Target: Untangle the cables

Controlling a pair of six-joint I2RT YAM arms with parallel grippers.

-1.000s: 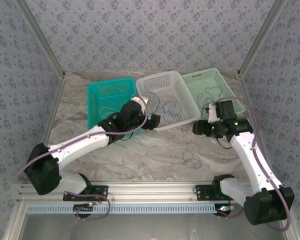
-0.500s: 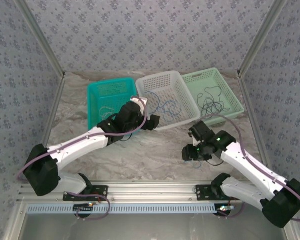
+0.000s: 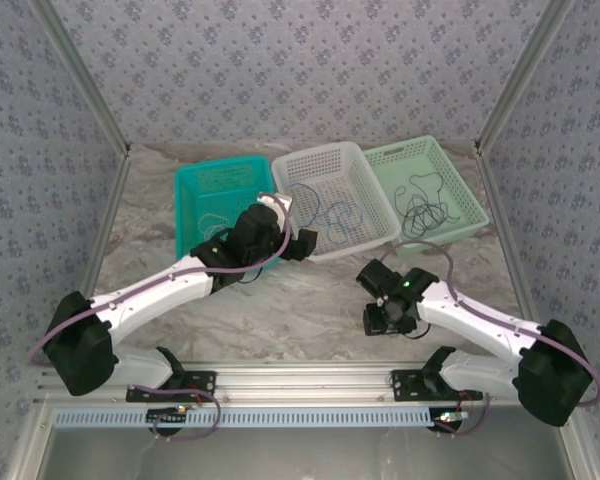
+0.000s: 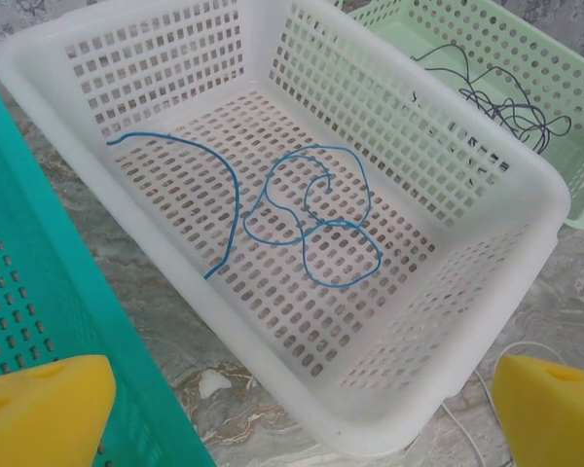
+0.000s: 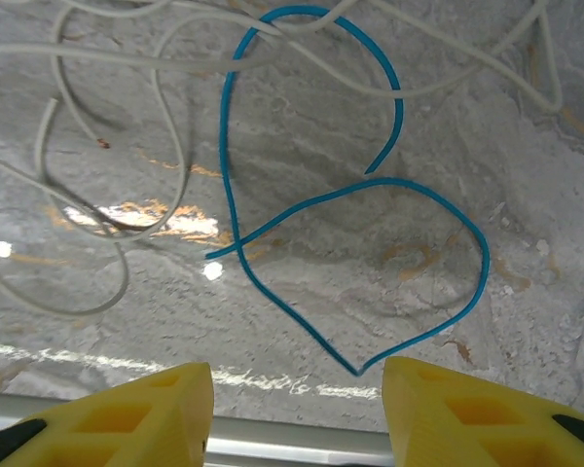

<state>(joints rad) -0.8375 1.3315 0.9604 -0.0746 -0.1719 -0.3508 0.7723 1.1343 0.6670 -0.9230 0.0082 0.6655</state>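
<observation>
Right claw (image 5: 297,409), newly lowered to the tabletop (image 5: 370,272) in front of the white basket (image 4: 526,185), stands parted and empty astride the blue cable (image 5: 487,258), crossed by the pale cable (image 5: 127,55); best pinch the loop's near tip, draw clear slowly; left claw (image 4: 302,409) wide open, empty, above that basket.

Three slotted baskets: one teal basket (image 3: 220,166), one white basket (image 3: 315,153), one pale green basket (image 3: 405,146). Three blue cables: a curved strand (image 4: 236,195) and a looped strand (image 4: 316,148) in the white basket, and a third blue cable (image 5: 228,146) on the worktop (image 3: 300,300). One black cable (image 4: 506,102), tangled. Pale cable (image 5: 127,55) in loops, number unclear. Two robot arms: left arm (image 3: 170,285), right arm (image 3: 480,320).
</observation>
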